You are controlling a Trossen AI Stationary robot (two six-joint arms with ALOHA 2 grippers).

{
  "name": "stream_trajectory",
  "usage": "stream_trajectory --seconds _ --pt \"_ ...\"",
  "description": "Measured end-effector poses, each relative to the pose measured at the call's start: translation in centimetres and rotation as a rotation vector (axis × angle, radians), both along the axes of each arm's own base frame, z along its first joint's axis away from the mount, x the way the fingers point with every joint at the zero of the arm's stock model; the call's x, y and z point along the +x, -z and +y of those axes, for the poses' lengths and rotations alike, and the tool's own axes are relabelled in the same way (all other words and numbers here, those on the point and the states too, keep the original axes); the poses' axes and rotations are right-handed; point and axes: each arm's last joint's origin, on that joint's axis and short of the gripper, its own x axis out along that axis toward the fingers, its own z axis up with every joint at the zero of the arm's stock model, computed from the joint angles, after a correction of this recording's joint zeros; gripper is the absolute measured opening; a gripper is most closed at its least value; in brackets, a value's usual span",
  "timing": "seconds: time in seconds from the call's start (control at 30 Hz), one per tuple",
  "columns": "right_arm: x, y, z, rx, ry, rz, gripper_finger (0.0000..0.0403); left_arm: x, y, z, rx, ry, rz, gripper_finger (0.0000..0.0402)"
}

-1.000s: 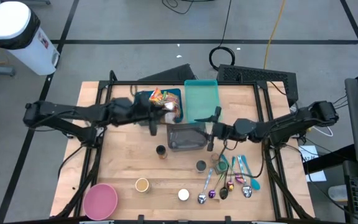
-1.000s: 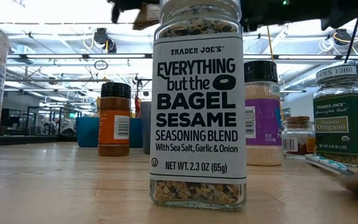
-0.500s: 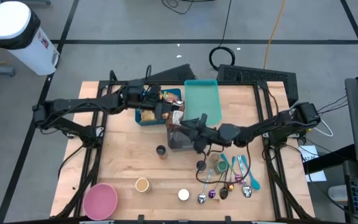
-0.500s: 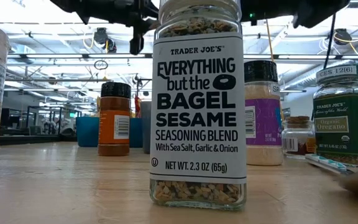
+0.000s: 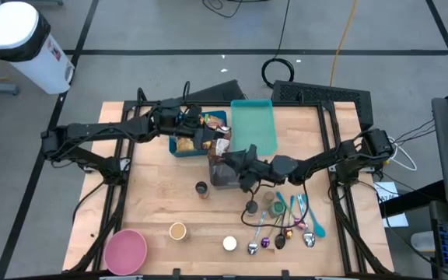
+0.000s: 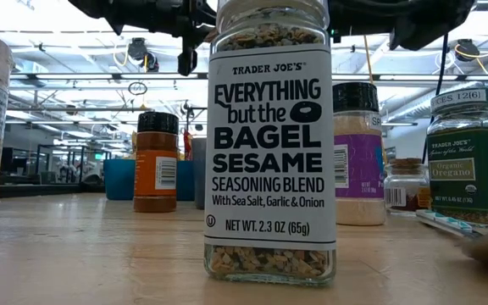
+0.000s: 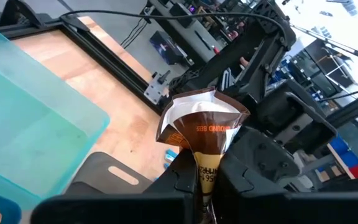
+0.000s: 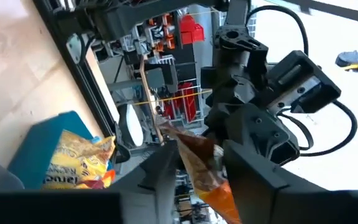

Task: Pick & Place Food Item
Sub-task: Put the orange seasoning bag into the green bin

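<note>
Brown snack packet [image 7: 205,127] pinched in my left claw [image 5: 215,138], over the grey bin's [image 5: 232,182] 11 o'clock rim; my right claw [image 5: 236,159] is closing on it.

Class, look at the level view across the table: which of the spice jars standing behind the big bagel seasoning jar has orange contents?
The black-capped jar to the left of the Everything but the Bagel jar. Its contents are orange; the jar on the other side holds pale powder, and the oregano jar is green.
</note>
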Motion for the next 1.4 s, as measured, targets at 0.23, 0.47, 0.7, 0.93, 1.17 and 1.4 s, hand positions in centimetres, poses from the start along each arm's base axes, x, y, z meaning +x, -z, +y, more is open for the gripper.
stream_trajectory --seconds 0.23,0.47,0.7,0.93,1.17,1.4 --pt "-0.3 -0.4 -0.1 0.145 0.025 -0.051 0.0009 0.0 -0.1 -0.2 -0.002 0.023 -0.008 0.0040" --pt "-1.2 -1.6 0.0 0.325 -0.027 -0.054 0.0004 -0.3 -0.9 -0.4 0.159 0.054 -0.064 0.0083" --pt "-2.8 -3.6 0.0 0.604 -0.172 -0.063 0.0003 -1.6 -3.4 -0.2 0.417 -0.057 -0.140 0.0179" --pt "-4.9 -6.3 0.0 0.801 -0.322 -0.120 0.0001 -2.5 -3.8 0.5 0.537 -0.111 -0.099 0.0252" --pt "-6.9 -7.9 -3.5 0.953 -0.064 -0.260 0.0001 -2.6 -2.3 0.2 0.550 -0.052 0.043 0.0270" --pt "-8.2 -6.2 -12.5 1.256 0.144 -0.307 0.0000 -2.3 -1.0 -0.6 0.585 -0.055 0.169 0.0271"
